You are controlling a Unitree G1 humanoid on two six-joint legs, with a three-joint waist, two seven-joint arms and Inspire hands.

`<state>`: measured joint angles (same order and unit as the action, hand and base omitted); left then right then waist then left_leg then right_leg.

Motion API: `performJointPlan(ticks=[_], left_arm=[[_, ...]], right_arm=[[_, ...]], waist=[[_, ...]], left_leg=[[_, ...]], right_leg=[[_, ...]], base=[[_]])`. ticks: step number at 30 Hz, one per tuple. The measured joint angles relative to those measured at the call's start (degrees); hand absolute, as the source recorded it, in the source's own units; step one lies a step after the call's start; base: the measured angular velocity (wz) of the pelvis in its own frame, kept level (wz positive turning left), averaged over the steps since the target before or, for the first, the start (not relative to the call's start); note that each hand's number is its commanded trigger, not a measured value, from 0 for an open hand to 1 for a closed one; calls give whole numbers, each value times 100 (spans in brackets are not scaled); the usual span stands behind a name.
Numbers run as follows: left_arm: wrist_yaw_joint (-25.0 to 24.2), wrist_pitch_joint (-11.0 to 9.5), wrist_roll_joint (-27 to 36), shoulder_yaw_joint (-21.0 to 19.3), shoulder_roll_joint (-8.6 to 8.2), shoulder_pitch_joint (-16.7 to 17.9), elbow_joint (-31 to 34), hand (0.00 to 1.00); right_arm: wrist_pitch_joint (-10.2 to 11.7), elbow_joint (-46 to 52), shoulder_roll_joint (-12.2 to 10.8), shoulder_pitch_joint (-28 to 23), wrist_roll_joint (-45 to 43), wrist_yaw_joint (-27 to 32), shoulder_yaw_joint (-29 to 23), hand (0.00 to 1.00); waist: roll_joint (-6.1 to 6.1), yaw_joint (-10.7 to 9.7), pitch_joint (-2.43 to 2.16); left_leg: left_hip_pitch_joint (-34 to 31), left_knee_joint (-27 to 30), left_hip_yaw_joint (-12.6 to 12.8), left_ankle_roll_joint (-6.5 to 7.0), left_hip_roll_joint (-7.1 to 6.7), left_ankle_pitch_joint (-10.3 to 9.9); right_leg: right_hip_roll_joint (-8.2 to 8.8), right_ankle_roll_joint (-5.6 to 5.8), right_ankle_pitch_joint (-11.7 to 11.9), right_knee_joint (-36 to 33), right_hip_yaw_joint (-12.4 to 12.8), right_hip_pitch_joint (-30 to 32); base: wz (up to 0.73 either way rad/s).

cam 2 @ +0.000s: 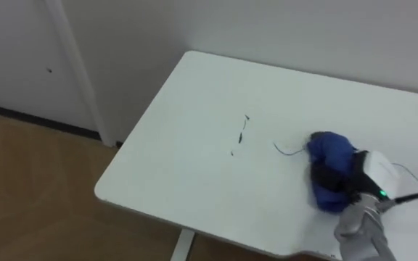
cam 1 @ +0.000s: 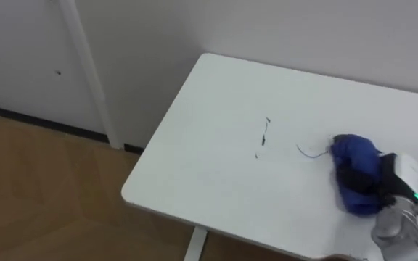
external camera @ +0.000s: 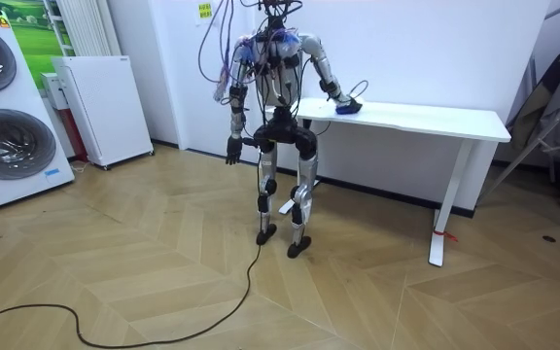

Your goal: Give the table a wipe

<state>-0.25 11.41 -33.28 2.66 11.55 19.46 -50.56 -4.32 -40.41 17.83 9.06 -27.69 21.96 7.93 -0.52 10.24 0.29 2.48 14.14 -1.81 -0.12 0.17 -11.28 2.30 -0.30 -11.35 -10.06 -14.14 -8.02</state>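
Observation:
A white table (cam 1: 216, 174) has thin dark pen marks (cam 1: 265, 134) near its middle, and a second scribble (cam 1: 309, 152) lies just beside the cloth. A crumpled blue cloth (cam 1: 353, 154) rests on the tabletop to the right of the marks. My right hand (cam 1: 372, 181) comes in from the lower right with its dark fingers closed on the cloth, holding it on the table. In the room view I stand at the table's (external camera: 426, 122) left end, right hand (external camera: 346, 105) on the cloth. My left hand (external camera: 231, 151) hangs loose at my side.
The table's near left corner (cam 1: 125, 194) and front edge are close, with wood floor below. A white wall and a white upright post (cam 1: 85, 65) stand behind. A white cabinet (external camera: 100, 107) and washing machines (external camera: 8, 107) are at the room view's left, a tripod (external camera: 552, 117) at its right.

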Motion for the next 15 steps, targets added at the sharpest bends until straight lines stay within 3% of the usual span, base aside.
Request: performJointPlan(ticks=[4, 5, 6, 9, 15], left_arm=[[0, 22, -5, 19, 7, 167, 38, 0], [1, 20, -5, -9, 10, 301, 109, 0], [6, 2, -5, -9, 39, 412, 118, 0], [9, -9, -29, -15, 119, 428, 119, 0], [9, -93, -120, -140, 118, 383, 119, 0]], right_arm=[[245, -91, 85, -51, -117, 80, 10, 100], [376, -93, 132, -172, -111, 174, 14, 100], [542, -141, 195, -321, -116, 274, 19, 100], [777, -240, 236, -591, -104, 431, -51, 100], [804, -424, 241, -718, -89, 476, -330, 100]], waist=[[-15, 28, -5], [-100, -58, -21], [-93, -135, -22], [-215, -230, -59], [-170, -218, -86]], left_leg=[[29, -61, -36, 8, -50, 13], [63, -77, -64, 14, -87, 16], [96, -82, -63, 15, -116, 16], [161, -80, -54, 29, -190, 9], [291, -80, -70, 163, -214, -77]], right_leg=[[34, 23, -30, 47, -69, -41], [69, 57, -54, 57, -171, -110], [99, 82, -69, 65, -204, -183], [155, 143, -105, 141, -176, -361], [206, 214, -115, 133, -181, -536]], base=[[19], [37], [43], [39], [7]])
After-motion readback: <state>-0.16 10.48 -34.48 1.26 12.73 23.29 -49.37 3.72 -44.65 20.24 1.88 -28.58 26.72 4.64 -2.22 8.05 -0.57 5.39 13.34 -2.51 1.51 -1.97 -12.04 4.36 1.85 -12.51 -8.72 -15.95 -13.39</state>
